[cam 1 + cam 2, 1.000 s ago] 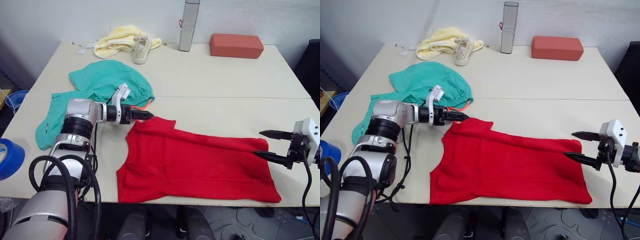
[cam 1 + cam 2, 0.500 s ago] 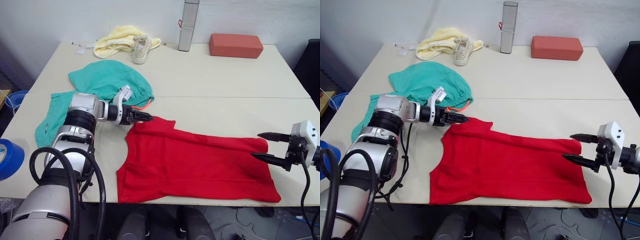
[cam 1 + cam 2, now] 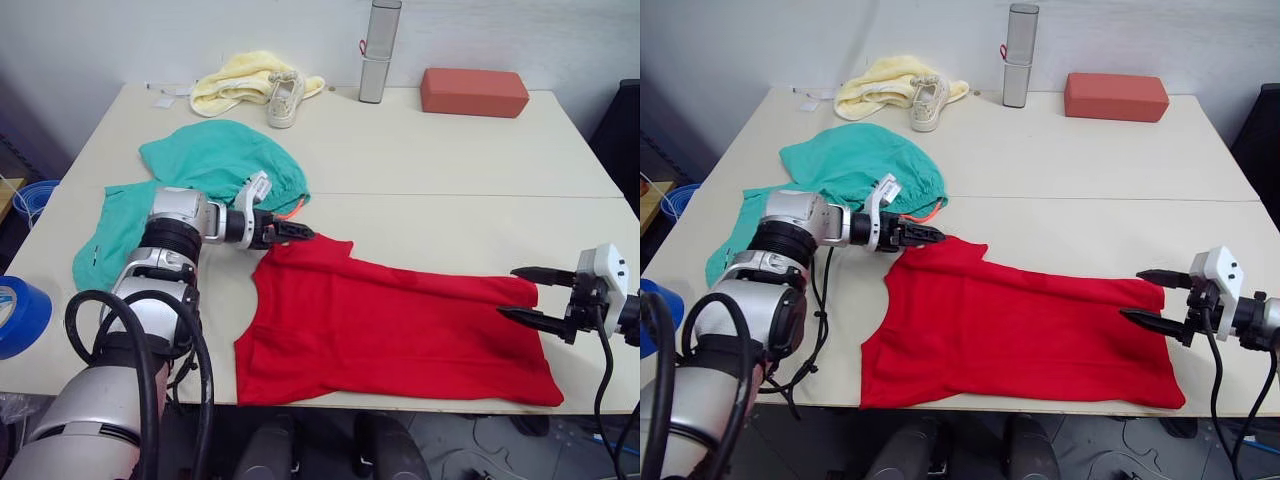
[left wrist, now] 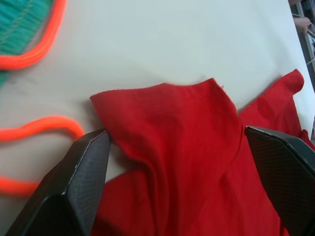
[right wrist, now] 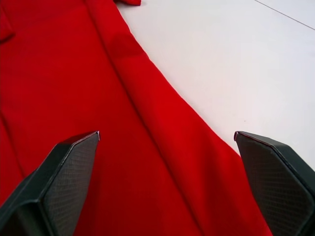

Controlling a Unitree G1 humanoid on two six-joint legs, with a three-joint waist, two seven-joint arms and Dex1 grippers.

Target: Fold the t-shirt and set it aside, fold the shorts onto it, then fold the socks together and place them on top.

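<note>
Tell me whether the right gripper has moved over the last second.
Yes. The right gripper has moved slightly further in over the t-shirt; earlier its fingertips reached slightly less far over the fabric. It hangs open.

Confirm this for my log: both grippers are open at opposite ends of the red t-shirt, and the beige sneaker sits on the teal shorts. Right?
Not quite. The sneaker sits against the pale yellow cloth at the table's far edge, as the left eye view shows, not on the shorts. The rest holds.

No text, brand, number or sign can be read anywhere; the small white tags (image 3: 162, 96) lying at the far left corner of the pale surface (image 3: 440, 150) may carry print, but they are too small to tell
</note>
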